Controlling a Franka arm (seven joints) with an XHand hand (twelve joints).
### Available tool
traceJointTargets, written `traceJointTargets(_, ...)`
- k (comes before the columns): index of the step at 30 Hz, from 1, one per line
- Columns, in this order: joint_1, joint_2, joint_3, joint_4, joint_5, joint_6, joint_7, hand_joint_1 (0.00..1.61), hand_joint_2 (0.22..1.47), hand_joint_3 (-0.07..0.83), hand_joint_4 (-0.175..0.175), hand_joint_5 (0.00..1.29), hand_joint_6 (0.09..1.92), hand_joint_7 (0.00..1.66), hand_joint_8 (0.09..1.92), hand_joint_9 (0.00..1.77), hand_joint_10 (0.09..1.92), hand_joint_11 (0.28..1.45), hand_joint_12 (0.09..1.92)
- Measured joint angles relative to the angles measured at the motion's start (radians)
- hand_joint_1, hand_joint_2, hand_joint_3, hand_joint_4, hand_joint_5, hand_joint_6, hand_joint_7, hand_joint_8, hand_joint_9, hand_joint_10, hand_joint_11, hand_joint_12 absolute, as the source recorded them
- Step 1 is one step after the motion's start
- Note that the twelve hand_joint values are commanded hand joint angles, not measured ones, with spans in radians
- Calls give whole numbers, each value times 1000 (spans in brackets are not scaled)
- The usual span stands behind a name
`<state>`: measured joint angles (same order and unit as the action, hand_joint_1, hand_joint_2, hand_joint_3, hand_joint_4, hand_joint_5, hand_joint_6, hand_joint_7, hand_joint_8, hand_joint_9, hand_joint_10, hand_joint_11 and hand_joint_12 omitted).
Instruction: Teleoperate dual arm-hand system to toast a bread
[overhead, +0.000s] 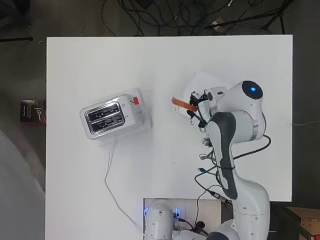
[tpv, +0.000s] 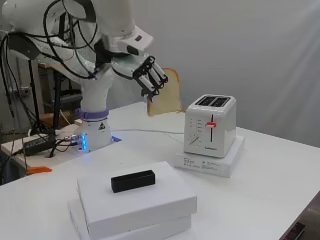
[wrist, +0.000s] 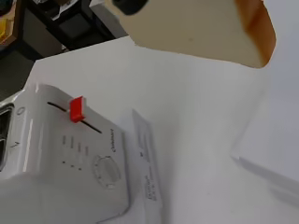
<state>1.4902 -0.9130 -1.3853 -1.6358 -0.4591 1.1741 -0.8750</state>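
Here, my view of rig: white table (overhead: 75, 200) carries white toaster (overhead: 111, 117) on flat white box (tpv: 235, 161), red lever (tpv: 211, 124) up, slots empty. Stacked white boxes (tpv: 150, 210) bear small black block (tpv: 133, 180). My hand (tpv: 148, 76) fingers curled, pinching bread slice (tpv: 167, 96) upright in air, well above table, apart from toaster, between toaster and arm.
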Motion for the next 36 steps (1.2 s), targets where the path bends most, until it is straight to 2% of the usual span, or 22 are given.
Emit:
traceJointTargets(3, 66, 10, -8, 28, 68, -2, 46, 1208, 1215, 0, -161, 637, 1359, 961, 1168, 1163, 701, 648, 841)
traceJointTargets(5, 115, 16, 4, 34, 89, 17, 58, 1214, 1208, -1, -170, 640, 1338, 983, 1132, 1207, 529, 657, 727)
traceJointTargets(7, 153, 25, 43, -4, 77, 52, 40, 1214, 1210, -2, -174, 630, 1333, 989, 1122, 1261, 352, 677, 525)
traceJointTargets(8, 165, 29, 64, -37, 60, 80, 26, 1082, 1234, 0, -49, 645, 1369, 1014, 879, 1276, 275, 689, 437)
traceJointTargets(9, 177, 34, 88, -76, 41, 112, 11, 978, 1251, 0, 52, 660, 1393, 1070, 593, 1290, 205, 706, 369)
traceJointTargets(10, 193, 41, 114, -126, 21, 148, -4, 917, 1260, 0, 113, 673, 1403, 1128, 362, 1305, 146, 724, 319)
traceJointTargets(12, 231, 50, 144, -213, -1, 192, -22, 1120, 1181, 10, -66, 724, 1281, 1136, 648, 1370, 87, 760, 304)
traceJointTargets(13, 255, 52, 145, -246, -5, 199, -30, 1180, 1164, 3, -120, 735, 1242, 1130, 757, 1410, 87, 758, 372)
traceJointTargets(14, 290, 55, 137, -270, -5, 199, -43, 1213, 1154, 0, -148, 744, 1214, 1128, 817, 1438, 87, 741, 453)
traceJointTargets(15, 328, 58, 122, -273, -5, 194, -55, 1230, 1146, 0, -163, 752, 1194, 1130, 844, 1455, 87, 723, 519)
traceJointTargets(17, 411, 64, 86, -234, -2, 182, -70, 1243, 1139, 1, -173, 759, 1178, 1133, 859, 1462, 87, 694, 575)
traceJointTargets(18, 455, 67, 70, -200, -1, 177, -75, 1245, 1140, 0, -175, 757, 1182, 1132, 862, 1456, 87, 686, 548)
traceJointTargets(23, 627, 82, 3, -13, -17, 164, -92, 1245, 1138, 2, -175, 753, 1216, 1141, 824, 1417, 87, 738, 278)
traceJointTargets(27, 732, 81, -43, -4, -18, 163, -87, 1245, 1139, -1, -175, 756, 1207, 1135, 840, 1406, 87, 755, 179)
traceJointTargets(36, 778, 38, -129, 17, 16, 176, -127, 1250, 1131, 0, -175, 776, 1161, 1146, 838, 1434, 87, 795, 154)
